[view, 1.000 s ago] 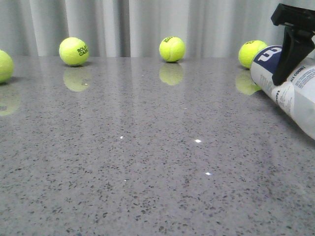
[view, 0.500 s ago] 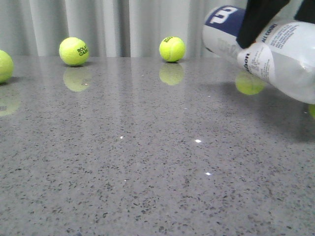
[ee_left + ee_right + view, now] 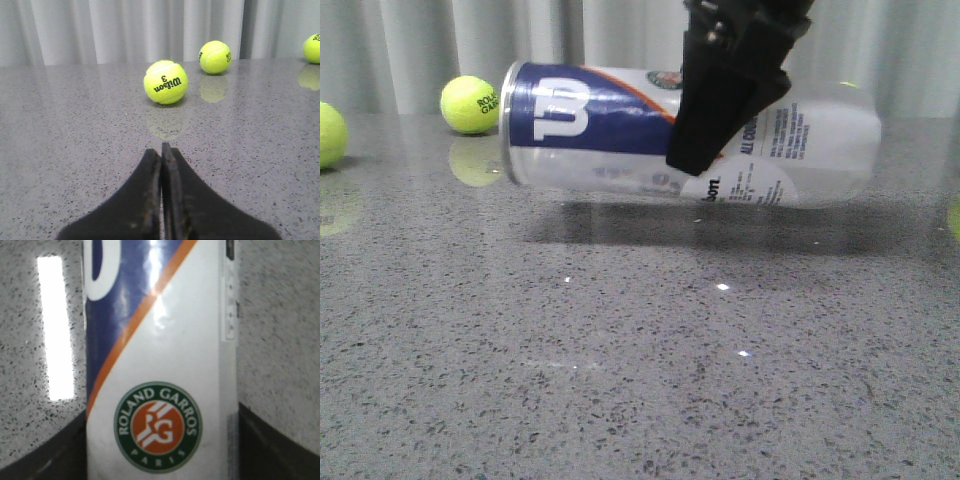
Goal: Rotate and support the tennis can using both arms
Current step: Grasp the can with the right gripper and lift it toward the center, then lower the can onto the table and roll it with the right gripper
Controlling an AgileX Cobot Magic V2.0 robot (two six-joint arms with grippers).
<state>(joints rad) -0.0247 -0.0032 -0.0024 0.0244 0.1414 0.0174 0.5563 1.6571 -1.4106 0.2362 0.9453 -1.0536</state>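
Change: swinging in from the right edge to mid-scene, now levelled out and hanging clear above its shadow.
Near: grey speckled surface (image 3: 620, 400) lying bare in front.
Tennis can (image 3: 620, 135): lying lengthwise, long axis left-right, rimmed end leftward.
Right tool (image 3: 725, 110): clamping the can's middle from above.
Left tool (image 3: 161, 200): pressed closed, holding nothing, off the front view, facing a tennis ball (image 3: 165, 82).
Relation: held without the left arm under the free leftward end.
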